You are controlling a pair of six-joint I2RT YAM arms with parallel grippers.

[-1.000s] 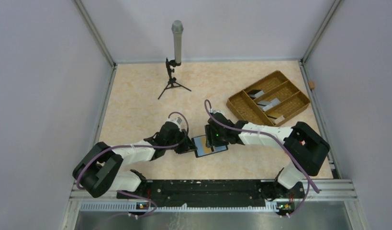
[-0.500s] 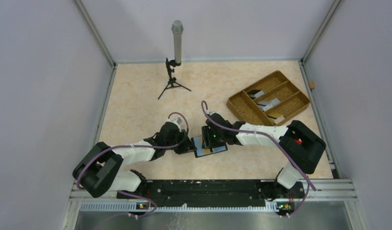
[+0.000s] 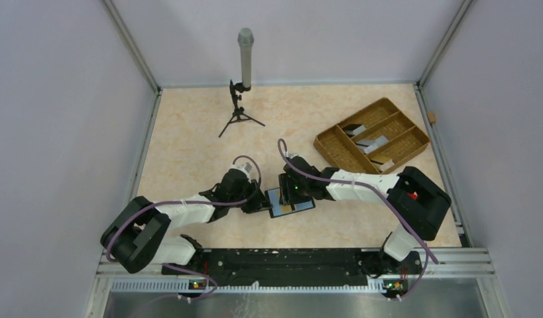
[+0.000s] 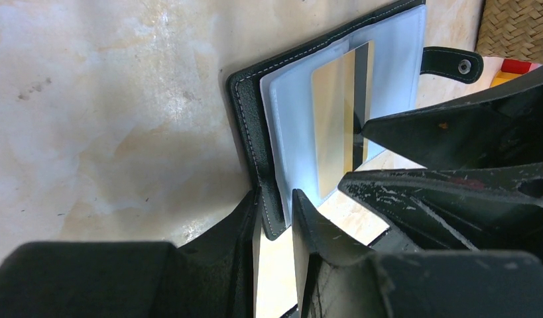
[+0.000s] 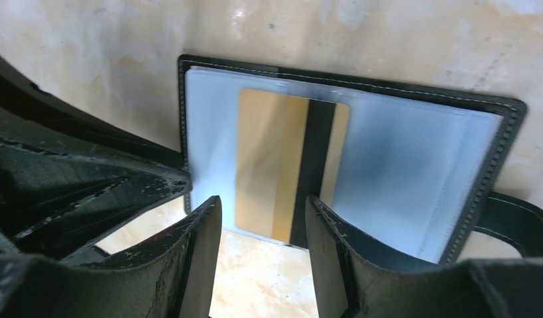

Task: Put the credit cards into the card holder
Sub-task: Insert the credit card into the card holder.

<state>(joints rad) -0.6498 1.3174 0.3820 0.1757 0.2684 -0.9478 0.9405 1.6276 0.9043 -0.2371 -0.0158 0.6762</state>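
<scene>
Gold card part-way into the open card holder, with a gripper on each side

The gold card (image 5: pixel 275 165) with its dark stripe is thin, stiff and slick. It lies partly inside a pale blue sleeve of the card holder (image 5: pixel 414 165), which is spread flat on the counter (image 3: pixel 189 146), so the card is probably best pushed by its exposed long edge. The holder looks light and floppy and likely to slide. The left gripper (image 4: pixel 274 202) is nearly closed, pinching the holder's black cover edge. The right gripper (image 5: pixel 263 199) has its fingers apart around the card's free end and grips nothing. The clasp tab (image 5: pixel 514 218) sticks out on the far side, clear of the sleeve. More cards (image 3: pixel 374 141) lie in the woven tray (image 3: pixel 335 147), well apart, and a tripod stand (image 3: pixel 244 59) is farther off.
</scene>
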